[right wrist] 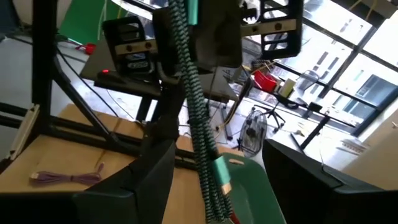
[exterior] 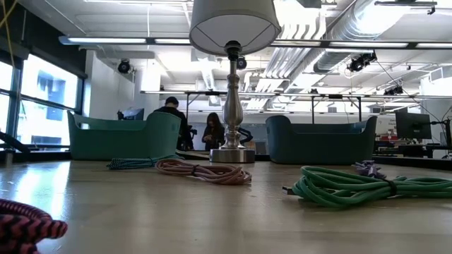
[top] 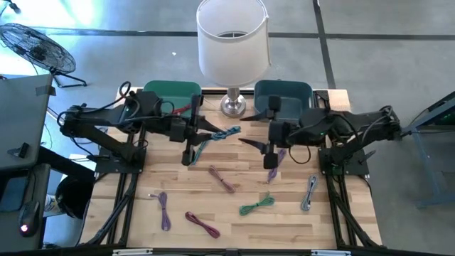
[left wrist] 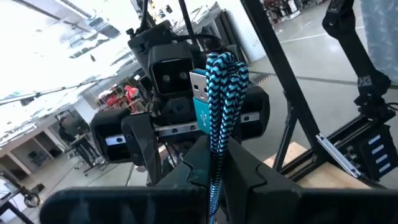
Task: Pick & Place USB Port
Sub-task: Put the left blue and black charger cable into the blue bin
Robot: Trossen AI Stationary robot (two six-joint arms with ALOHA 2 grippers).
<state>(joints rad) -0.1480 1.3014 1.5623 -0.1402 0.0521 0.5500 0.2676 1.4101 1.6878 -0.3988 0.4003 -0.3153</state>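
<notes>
In the high view a blue-and-black braided USB cable (top: 226, 134) is held up over the table's middle, in front of the lamp base. My left gripper (top: 207, 131) is shut on it. In the left wrist view the cable's folded bundle and its teal plug with a silver tip (left wrist: 200, 93) stick out past the fingers. My right gripper (top: 250, 142) faces it from the right, open. In the right wrist view the cable (right wrist: 196, 118) runs between the two wide-apart right fingers; whether they touch it, I cannot tell. Neither gripper shows in the low view. My left gripper pinches the braided cord (left wrist: 215, 163) between its two fingers, just below the folded bundle and the plug. The fingers come about level from the table's left side. The cable is lifted above the table, with the bundle and plug past the fingertips.
A green bin (top: 173, 92) and a teal bin (top: 283, 94) flank the lamp (top: 232, 43) at the far edge. Several coiled cables lie on the table: pink (top: 222, 179), purple (top: 163, 210), maroon (top: 202, 224), green (top: 257, 205), grey (top: 308, 193).
</notes>
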